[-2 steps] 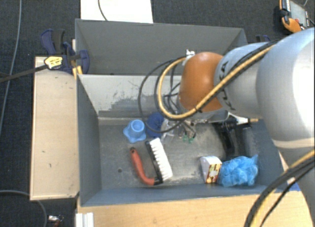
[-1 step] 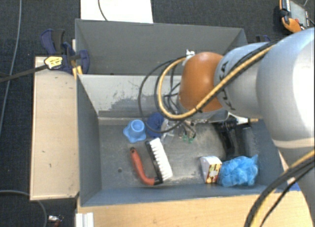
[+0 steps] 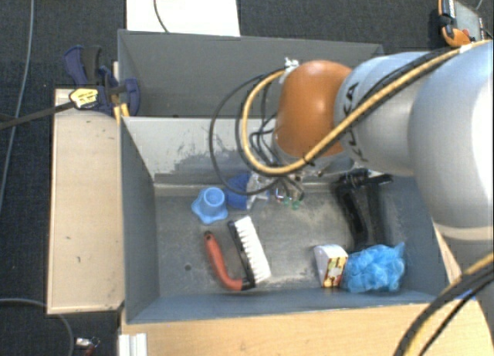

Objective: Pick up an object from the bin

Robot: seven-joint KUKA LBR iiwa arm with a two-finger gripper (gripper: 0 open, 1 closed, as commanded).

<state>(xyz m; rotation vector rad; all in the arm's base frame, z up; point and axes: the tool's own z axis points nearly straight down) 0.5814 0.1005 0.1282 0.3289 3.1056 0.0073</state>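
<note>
My gripper [image 3: 282, 191] hangs low over the back middle of the bin, mostly hidden under the arm's orange cover. Just left of it lies a blue piece [image 3: 238, 187], partly covered by the gripper. A small light-blue cup-shaped thing [image 3: 209, 204] sits a little further left. In front of the gripper lies a scrubbing brush [image 3: 241, 255] with white bristles and a red handle, apart from it.
A black tool [image 3: 363, 208] lies at the right, partly under the arm. A small white, red and yellow box [image 3: 330, 266] and a crumpled blue thing [image 3: 376, 268] sit at the front right. The arm covers the bin's back right.
</note>
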